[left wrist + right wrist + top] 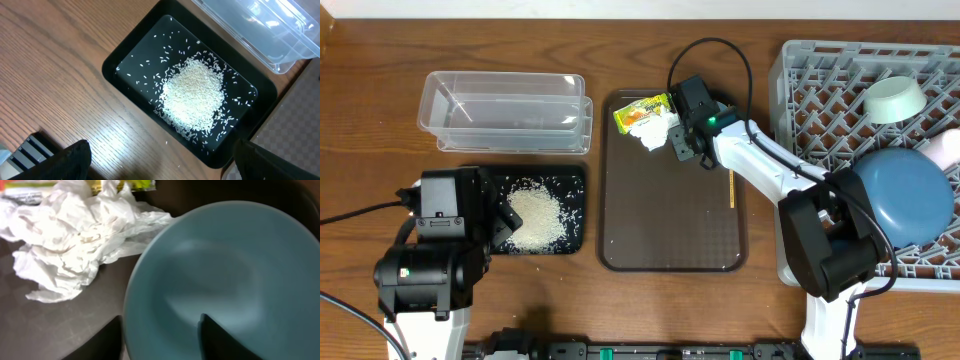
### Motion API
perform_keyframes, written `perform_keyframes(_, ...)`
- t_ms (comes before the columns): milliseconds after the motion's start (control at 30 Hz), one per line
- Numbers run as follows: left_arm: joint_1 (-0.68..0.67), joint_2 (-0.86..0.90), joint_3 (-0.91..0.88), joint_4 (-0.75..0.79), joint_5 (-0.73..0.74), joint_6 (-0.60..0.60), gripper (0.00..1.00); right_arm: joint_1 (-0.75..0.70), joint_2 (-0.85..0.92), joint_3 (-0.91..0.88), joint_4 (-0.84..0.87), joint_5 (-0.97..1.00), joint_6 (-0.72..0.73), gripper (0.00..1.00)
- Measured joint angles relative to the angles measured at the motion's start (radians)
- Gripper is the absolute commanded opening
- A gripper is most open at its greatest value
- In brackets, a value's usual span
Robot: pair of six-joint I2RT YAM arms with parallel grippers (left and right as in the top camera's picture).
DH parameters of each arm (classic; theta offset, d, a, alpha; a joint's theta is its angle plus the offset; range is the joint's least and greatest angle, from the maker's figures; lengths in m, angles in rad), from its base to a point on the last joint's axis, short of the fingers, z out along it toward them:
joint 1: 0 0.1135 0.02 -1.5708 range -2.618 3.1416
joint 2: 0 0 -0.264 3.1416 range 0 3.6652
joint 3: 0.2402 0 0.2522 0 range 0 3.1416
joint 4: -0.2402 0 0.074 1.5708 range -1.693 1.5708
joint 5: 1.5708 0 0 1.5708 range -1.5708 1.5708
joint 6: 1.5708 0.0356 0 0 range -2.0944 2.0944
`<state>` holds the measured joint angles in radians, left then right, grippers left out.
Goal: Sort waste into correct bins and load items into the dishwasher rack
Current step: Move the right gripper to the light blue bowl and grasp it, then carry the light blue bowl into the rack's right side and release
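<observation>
Table: rice in black tray; mint-green bowl, dark-blue bowl, pink cup in rack. Pending: wrapper, tissue at brown tray's far edge, chopstick. Right gripper straddles light-blue bowl rim, clamp unclear; left gripper open.

Overhead: bright, even light from above, with soft, faint shadows. The pale strip along the top edge is blown out. Sharp everywhere.

Left wrist view: well lit and in focus on the rice. There's a glare sheen on the table wood, hard white highlights on the clear tub and a dull reflection in the black tray. My left fingers are dark soft blobs at the bottom corners.

Right wrist view: dimmer, and too close. The light-blue bowl is blurred with a pale washed-out patch inside. The tissue is only half sharp but bright. My right fingers are black silhouettes with no detail.
</observation>
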<state>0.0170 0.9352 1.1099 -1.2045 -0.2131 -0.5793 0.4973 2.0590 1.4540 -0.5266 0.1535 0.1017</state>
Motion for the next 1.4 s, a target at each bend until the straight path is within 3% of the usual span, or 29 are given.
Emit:
perform_keyframes(67,0.0,0.0,0.0,0.0,0.0,0.0,0.93,0.0,0.0,0.001,-0.002,0.001,-0.001,0.21)
perform_keyframes(300,0.0,0.0,0.0,0.0,0.0,0.0,0.93,0.0,0.0,0.005,-0.016,-0.019,0.012,0.01)
perform_keyframes(633,0.0,0.0,0.0,0.0,0.0,0.0,0.93,-0.003,-0.016,0.132,-0.166,-0.077,0.048,0.01)
perform_keyframes(833,0.0,0.0,0.0,0.0,0.0,0.0,0.93,-0.074,-0.153,0.275,-0.274,-0.138,0.068,0.01)
perform_keyframes(1067,0.0,0.0,0.0,0.0,0.0,0.0,0.93,-0.397,-0.389,0.326,-0.38,-0.342,0.075,0.01)
perform_keyframes(1400,0.0,0.0,0.0,0.0,0.0,0.0,0.93,-1.083,-0.403,0.282,-0.5,-0.866,0.012,0.01)
